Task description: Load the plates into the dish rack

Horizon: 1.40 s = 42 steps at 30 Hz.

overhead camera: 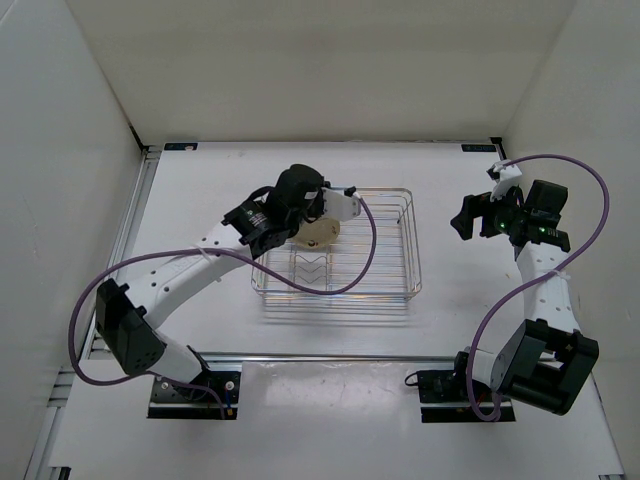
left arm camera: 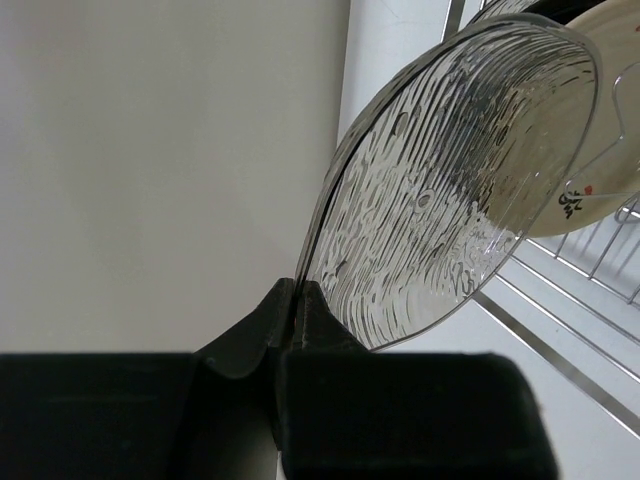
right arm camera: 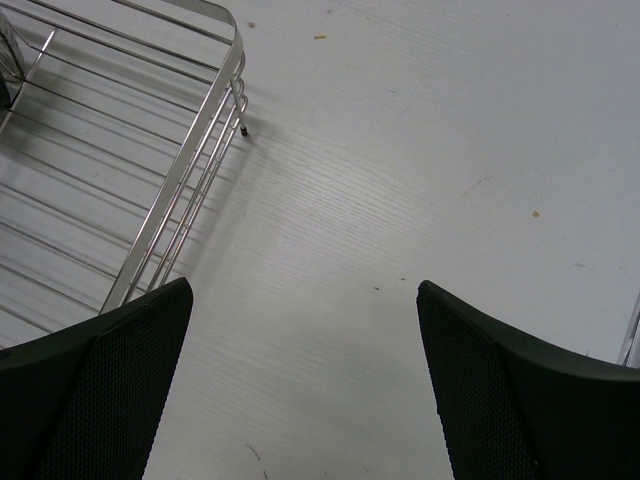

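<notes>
Left wrist alone shows end effector [left arm camera: 297, 298] pinching glass plate [left arm camera: 450, 190].

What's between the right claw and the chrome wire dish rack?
Nothing; only bare white tabletop separates the open right claw from the chrome wire dish rack, shown in the top view.

White counter [overhead camera: 200, 190], matte, with a faint grain showing in the right wrist view. A few tiny specks sit on it there: a tan fleck [right arm camera: 319, 37] near the top and a brownish dot [right arm camera: 536, 213] at right, well apart. White walls close three sides: back wall [overhead camera: 320, 70], left wall [overhead camera: 60, 200], right wall [overhead camera: 590, 100]. A plain pale wall fills the left half of the left wrist view. Silver near rail [overhead camera: 330, 357] runs along the counter's near edge, side rail [overhead camera: 132, 215] along its left edge. Small dark brackets at the far corners: left bracket [overhead camera: 181, 146], right bracket [overhead camera: 478, 148].
</notes>
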Each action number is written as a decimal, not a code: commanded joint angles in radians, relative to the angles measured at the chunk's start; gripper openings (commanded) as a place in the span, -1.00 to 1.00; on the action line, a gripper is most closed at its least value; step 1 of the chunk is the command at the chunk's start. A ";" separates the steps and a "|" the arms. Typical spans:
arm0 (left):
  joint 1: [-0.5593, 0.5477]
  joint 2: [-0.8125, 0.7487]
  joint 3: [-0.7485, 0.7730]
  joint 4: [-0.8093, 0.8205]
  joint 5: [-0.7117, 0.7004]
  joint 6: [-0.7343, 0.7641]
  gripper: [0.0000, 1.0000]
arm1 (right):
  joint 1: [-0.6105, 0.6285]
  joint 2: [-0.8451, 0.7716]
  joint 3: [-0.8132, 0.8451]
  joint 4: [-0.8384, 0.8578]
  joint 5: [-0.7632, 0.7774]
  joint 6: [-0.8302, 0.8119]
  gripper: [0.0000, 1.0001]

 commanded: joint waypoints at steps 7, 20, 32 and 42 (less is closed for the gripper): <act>-0.007 0.010 -0.056 0.046 -0.056 -0.092 -0.80 | 0.002 -0.012 0.000 0.015 -0.004 -0.003 0.91; -0.007 0.039 -0.077 0.103 -0.092 -0.143 -0.80 | 0.002 -0.012 0.000 0.015 -0.004 -0.013 0.91; -0.016 0.030 -0.140 0.112 -0.103 -0.161 -0.80 | 0.002 -0.012 0.000 0.015 -0.004 -0.013 0.91; -0.025 0.030 -0.158 0.121 -0.103 -0.170 -0.80 | 0.002 -0.012 0.000 0.015 -0.004 -0.013 0.91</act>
